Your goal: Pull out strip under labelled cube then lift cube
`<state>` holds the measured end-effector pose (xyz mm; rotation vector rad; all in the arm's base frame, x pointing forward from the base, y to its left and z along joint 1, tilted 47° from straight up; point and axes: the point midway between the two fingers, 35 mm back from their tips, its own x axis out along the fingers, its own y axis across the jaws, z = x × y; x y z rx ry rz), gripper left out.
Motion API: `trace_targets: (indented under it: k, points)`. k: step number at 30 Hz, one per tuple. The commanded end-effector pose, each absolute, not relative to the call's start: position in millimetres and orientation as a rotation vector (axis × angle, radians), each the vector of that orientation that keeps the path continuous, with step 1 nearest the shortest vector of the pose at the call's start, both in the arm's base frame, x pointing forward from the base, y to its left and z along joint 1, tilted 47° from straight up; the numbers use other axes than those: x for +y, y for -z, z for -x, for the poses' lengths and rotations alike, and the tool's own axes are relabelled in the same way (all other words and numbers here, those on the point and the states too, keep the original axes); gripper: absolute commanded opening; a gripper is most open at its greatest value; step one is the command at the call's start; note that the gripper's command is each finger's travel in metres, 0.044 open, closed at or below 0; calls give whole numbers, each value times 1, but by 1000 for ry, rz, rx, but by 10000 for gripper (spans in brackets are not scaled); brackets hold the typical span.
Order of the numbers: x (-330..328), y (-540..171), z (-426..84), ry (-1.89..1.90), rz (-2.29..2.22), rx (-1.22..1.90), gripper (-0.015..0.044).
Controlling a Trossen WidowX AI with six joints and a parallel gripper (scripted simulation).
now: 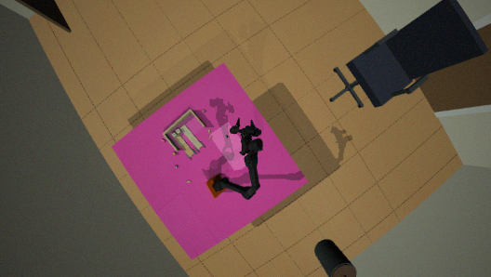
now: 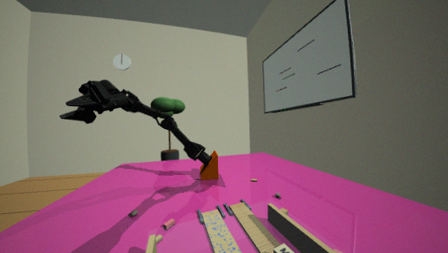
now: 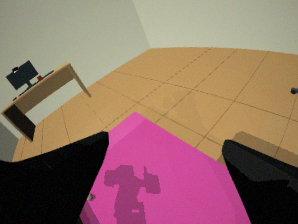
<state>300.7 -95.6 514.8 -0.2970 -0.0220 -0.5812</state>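
Pincer [image 2: 70, 109] gapes wide, grasping nothing, high above the pink table [image 2: 297, 178].

An office: a whiteboard [image 2: 309, 64] hangs on the wall, a wall clock [image 2: 121, 61], a swivel chair [image 1: 409, 51] on tiled floor, a desk [image 3: 41, 96], a potted plant [image 2: 169, 107].

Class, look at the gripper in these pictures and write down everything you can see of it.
The gripper is matte black, with two tapered fingers standing wide apart and nothing between them. It sits at the end of a jointed black arm, held high above the pink table and pointing roughly level, slightly downward. In the wrist view its fingers frame the table's far corner. It touches nothing.
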Motion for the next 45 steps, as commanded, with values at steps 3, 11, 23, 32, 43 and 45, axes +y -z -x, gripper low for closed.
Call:
trace_targets:
  k: [3,11,23,32,43,45]
  points:
    - [-58,-429,-356,502,301,143,400]
    - [9,-309,-386,405,383,339,400]
    - [95,-133,-338,273,679,548,400]
    - [105,-93,-308,239,794,572,400]
    - [112,-48,-346,271,812,889,164]
    - [110,-34,-353,291,810,980,111]
